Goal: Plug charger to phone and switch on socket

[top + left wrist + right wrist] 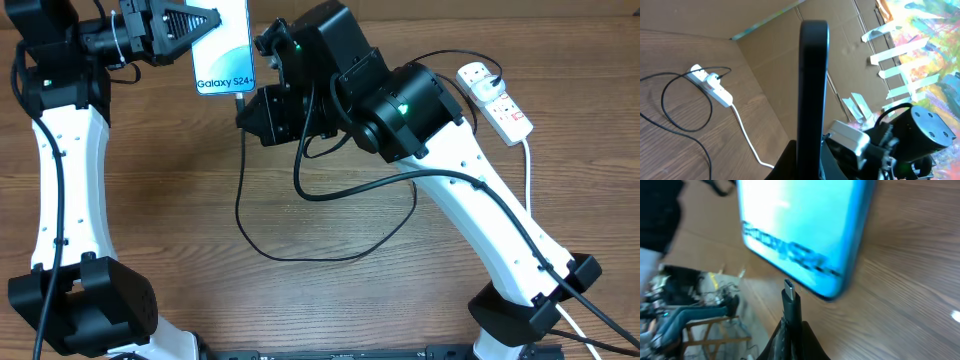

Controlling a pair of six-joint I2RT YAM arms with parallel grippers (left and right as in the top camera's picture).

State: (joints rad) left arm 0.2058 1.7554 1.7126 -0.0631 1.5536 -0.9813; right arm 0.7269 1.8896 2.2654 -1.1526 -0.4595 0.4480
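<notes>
The phone (222, 45) is found at the far edge of the table (160, 200), clamped in the left gripper (196, 30) and held clear of the surface, screen facing upward and port end turned toward the right arm. The right gripper (790, 335) is clenched on the charger (239, 190) just behind its connector tip (789, 287), which is seen just short of the phone's lower edge and not yet entered. The plug (715, 79) is noted seated in the socket (497, 100), well apart at the right; the position of its red switches cannot be told. The phone is judged light, rigid, glass-faced and slippery, best taken by its edges. The cable is judged limp; it is best held close behind the stiff tip, so that insertion force is carried straight.
</notes>
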